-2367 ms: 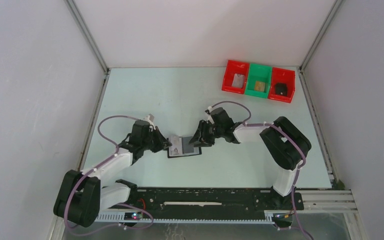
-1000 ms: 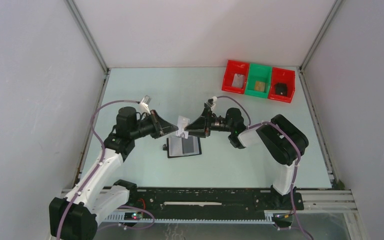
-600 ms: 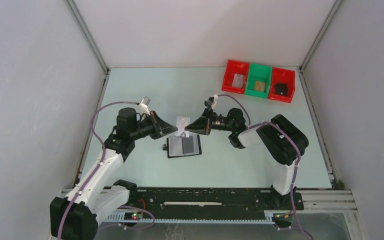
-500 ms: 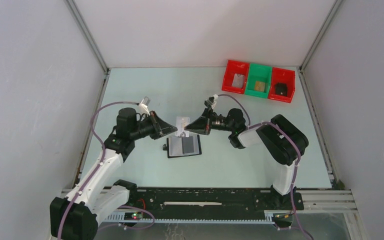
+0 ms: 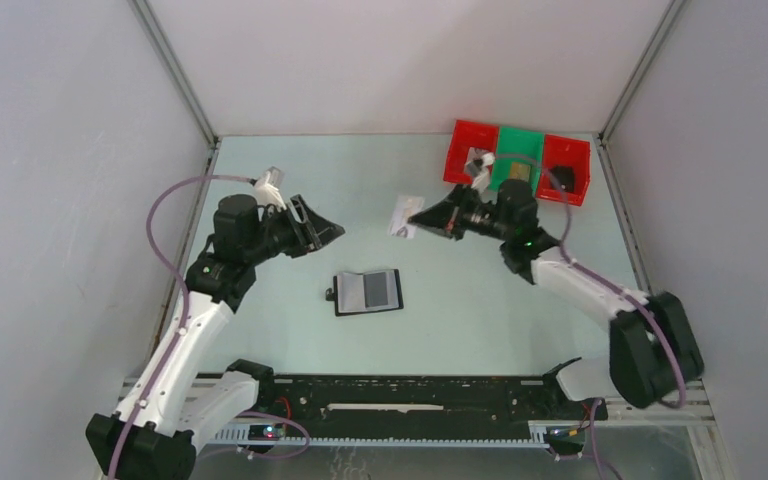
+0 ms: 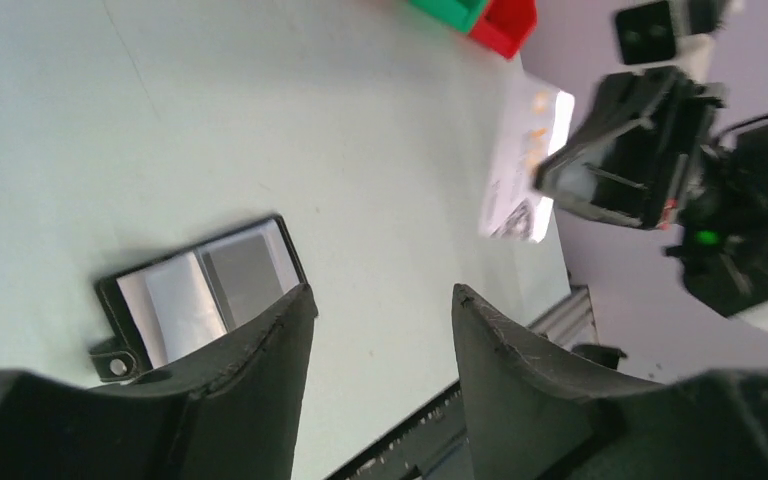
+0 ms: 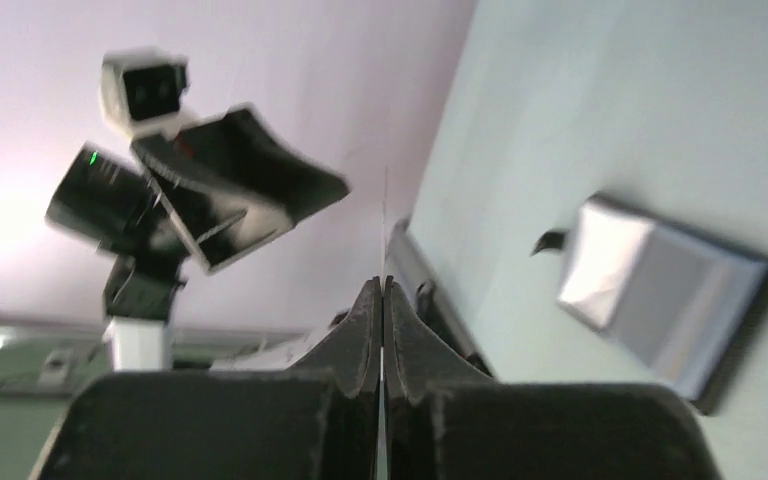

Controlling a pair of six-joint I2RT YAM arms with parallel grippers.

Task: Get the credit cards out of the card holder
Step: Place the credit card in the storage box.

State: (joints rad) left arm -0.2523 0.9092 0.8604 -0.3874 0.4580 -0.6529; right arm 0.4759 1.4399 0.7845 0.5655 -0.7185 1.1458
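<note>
Pale table (image 5: 290,180) bears the open card holder (image 5: 368,291) and bins (image 5: 563,188).

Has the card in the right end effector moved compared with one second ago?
Yes. In the top view the card, pinched by the right end effector, has moved right, away from the card holder and toward the left red bin.

Plain pale walls (image 5: 410,60) box in a mint-green table (image 5: 360,170), metal posts (image 5: 173,68) in the back corners, light soft and even.
</note>
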